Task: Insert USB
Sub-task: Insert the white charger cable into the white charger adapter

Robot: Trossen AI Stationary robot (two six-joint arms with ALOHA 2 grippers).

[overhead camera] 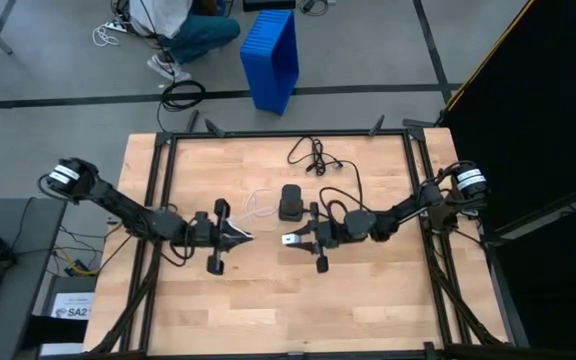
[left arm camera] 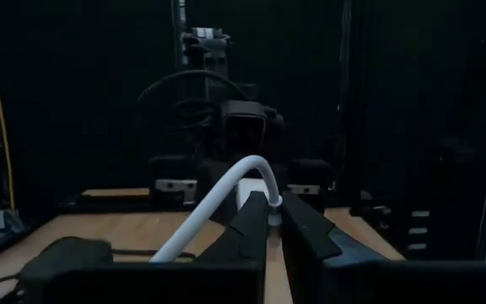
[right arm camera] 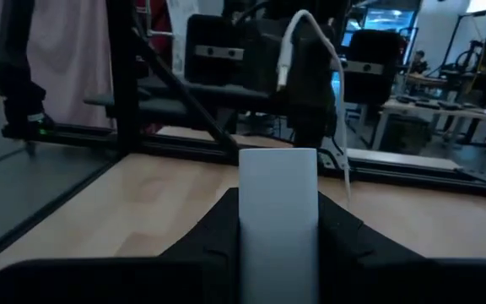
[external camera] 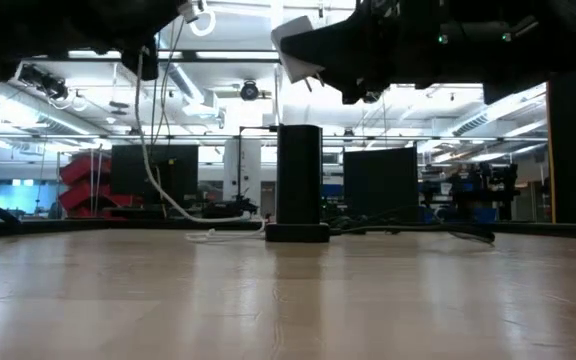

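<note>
The USB, a thin white cable point(overhead camera: 261, 205), lies in loose loops on the table by the black box point(overhead camera: 291, 203), which stands upright point(external camera: 299, 180). One end rises to my left gripper point(overhead camera: 249, 237), which is shut on it above the table. My right gripper point(overhead camera: 290, 239) faces it a short gap away, shut on a white rectangular block point(right arm camera: 278, 211). In the low view the cable point(external camera: 156, 165) hangs down to the tabletop and the block point(external camera: 298, 45) is held high. My left gripper pinches the cable's plug end point(left arm camera: 272, 205) between its two fingertips, coming level from the table's left. The cable point(left arm camera: 218, 198) arches up from the fingers and hangs slack to the table. My right gripper pinches the white block point(right arm camera: 278, 181) between its two fingers, level from the table's right. The block is lifted clear and sticks out past the fingertips toward the left gripper.
The black box's thicker black cord point(overhead camera: 315, 156) curls toward the table's far edge. Black frame rails point(overhead camera: 288, 133) border the table. Beyond the far edge are a blue bin point(overhead camera: 273, 55) and a person point(overhead camera: 183, 30). Bare wood lies on the near side.
</note>
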